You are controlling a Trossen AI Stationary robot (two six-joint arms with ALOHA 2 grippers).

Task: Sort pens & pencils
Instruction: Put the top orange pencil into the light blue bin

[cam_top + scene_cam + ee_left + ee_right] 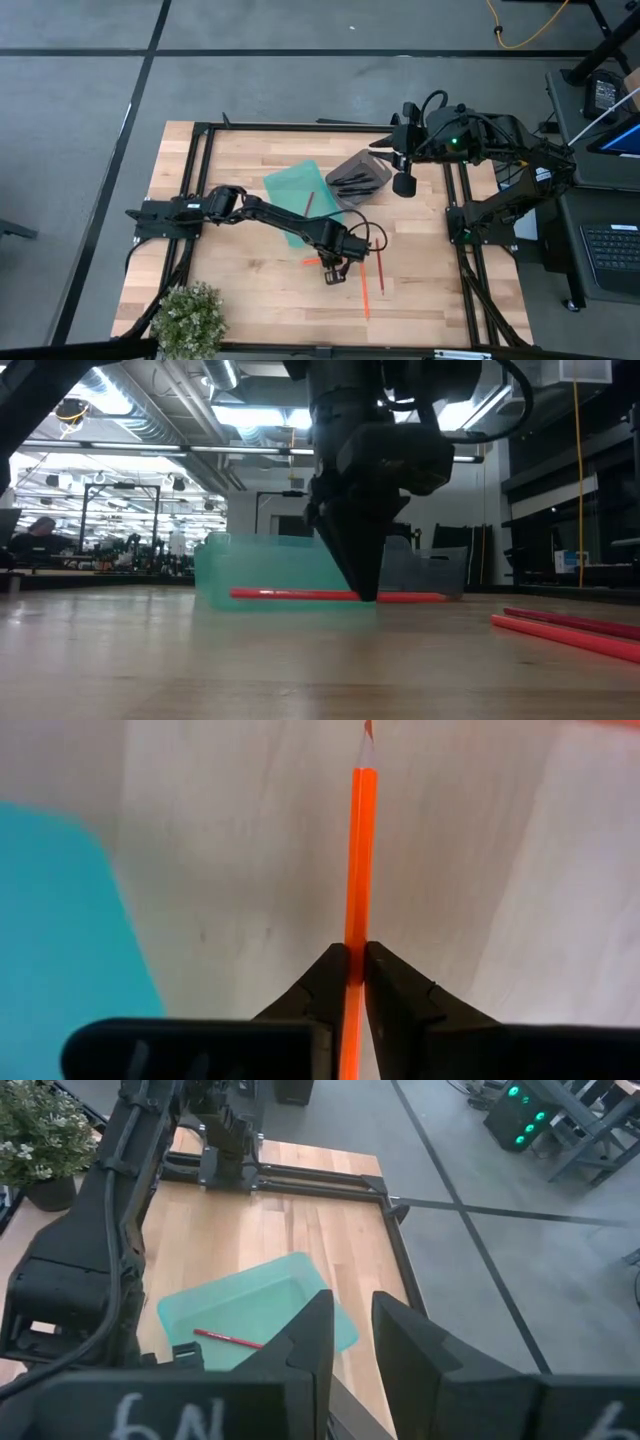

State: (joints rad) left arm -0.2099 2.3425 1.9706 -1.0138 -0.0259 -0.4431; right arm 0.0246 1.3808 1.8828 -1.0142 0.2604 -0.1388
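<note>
My left gripper (334, 268) stands near the table's middle, shut on one orange-red pencil (358, 850); the low view shows that pencil (300, 595) lying level in front of the teal tray (260, 570). Two more pencils (372, 282) lie flat on the wood to the right of it, and another pencil (308, 203) lies in the teal tray (290, 185). Black pens (352, 182) lie in the grey tray (362, 165). My right gripper (350, 1330) hangs open above the table's far right part, beside the grey tray. My left gripper pinches the pencil's shaft (356, 935) near its middle between its two fingertips (365, 585). The fingers come from above, pointing down, and lie across the pencil. The pencil stays level; whether it rests on the wood or is just clear of it, I cannot tell.
A potted plant (190, 318) stands at the table's near left corner. A black frame (205, 140) runs along the table's sides. Bare wood (240, 280) lies left of the held pencil. A person sits far off in the room behind (40, 535).
</note>
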